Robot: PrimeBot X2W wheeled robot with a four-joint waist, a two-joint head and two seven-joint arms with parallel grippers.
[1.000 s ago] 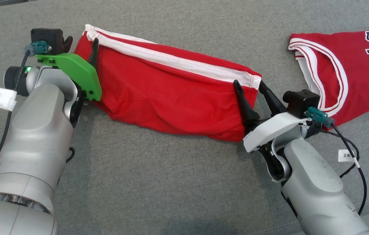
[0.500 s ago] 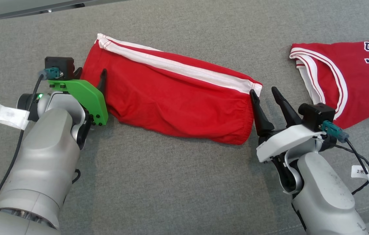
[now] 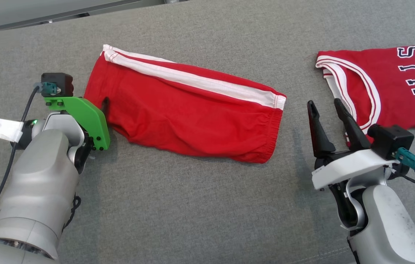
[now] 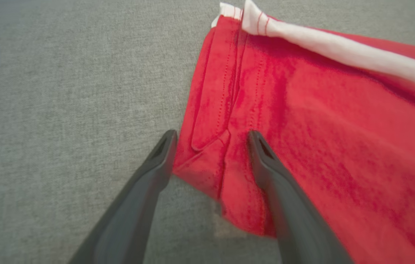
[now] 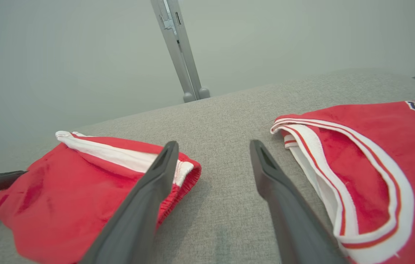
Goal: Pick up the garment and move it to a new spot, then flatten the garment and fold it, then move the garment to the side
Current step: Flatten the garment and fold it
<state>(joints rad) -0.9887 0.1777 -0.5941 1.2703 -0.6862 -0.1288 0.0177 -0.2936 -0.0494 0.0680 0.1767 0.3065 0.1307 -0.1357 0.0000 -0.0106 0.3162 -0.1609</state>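
Head view: red garment (image 3: 185,110) lay flat mid grey fabric surface (image 3: 192,201), white stripe along its far side. Left tool (image 3: 101,106) sat at its left end, right tool (image 3: 324,104) clear of its right end, between it and a red jersey (image 3: 394,88) far right. Left wrist view: left tool (image 4: 211,135) spread wide, gripping nothing, one finger over garment (image 4: 321,128) corner, other just beside its edge. Right wrist view: right tool (image 5: 213,145) spread wide, empty, above bare surface; garment (image 5: 64,190) left, jersey (image 5: 357,154) right.
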